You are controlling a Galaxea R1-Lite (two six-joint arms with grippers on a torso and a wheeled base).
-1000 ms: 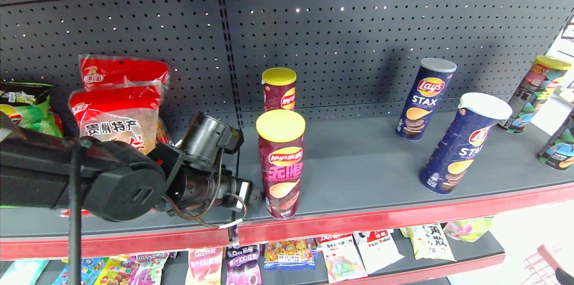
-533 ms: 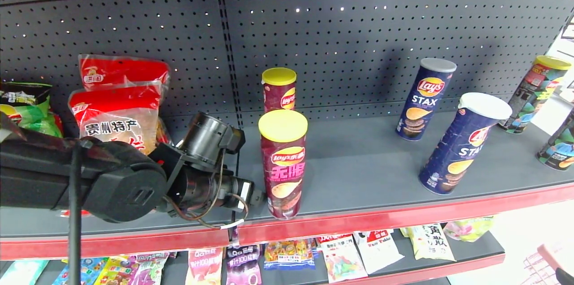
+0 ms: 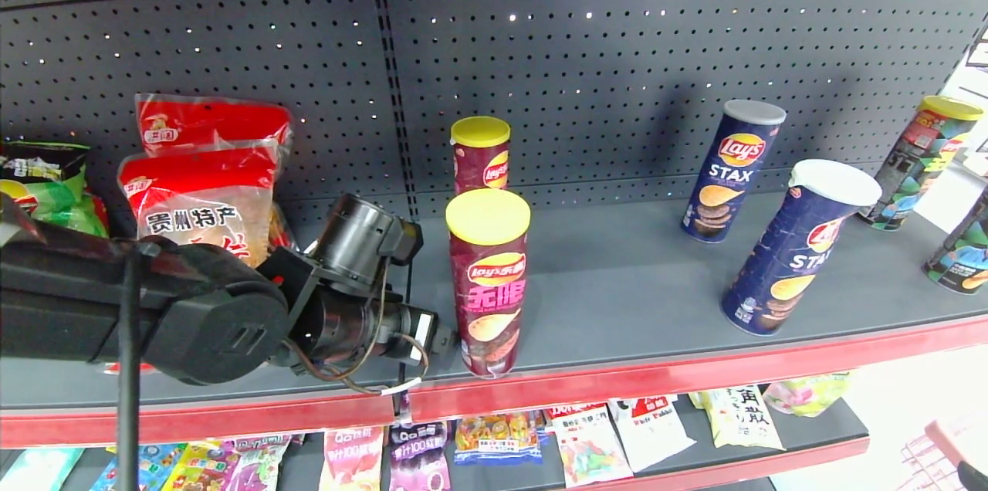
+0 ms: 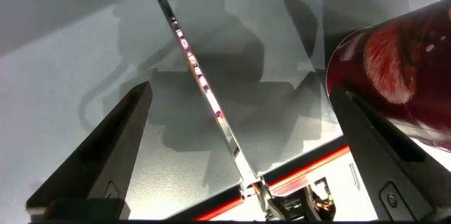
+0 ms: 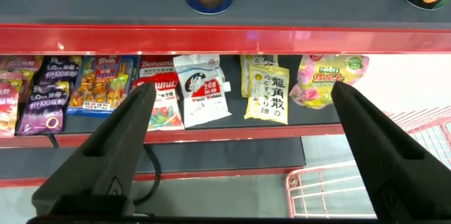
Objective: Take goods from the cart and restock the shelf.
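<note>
The maroon can [image 3: 488, 282] stands upright at the front of the shelf [image 3: 617, 298], its base just behind the red lip [image 3: 656, 379]. The left gripper [image 4: 241, 90] is released, its fingers spread wide, one of them close beside the can's lower part. Bare grey board runs from there to the blue cans [image 3: 799, 244]. The right gripper [image 5: 243, 86] hangs spread open before the lower shelf [image 5: 211, 136].

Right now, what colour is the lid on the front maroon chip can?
Yellow; the lid shows best in the head view.
</note>
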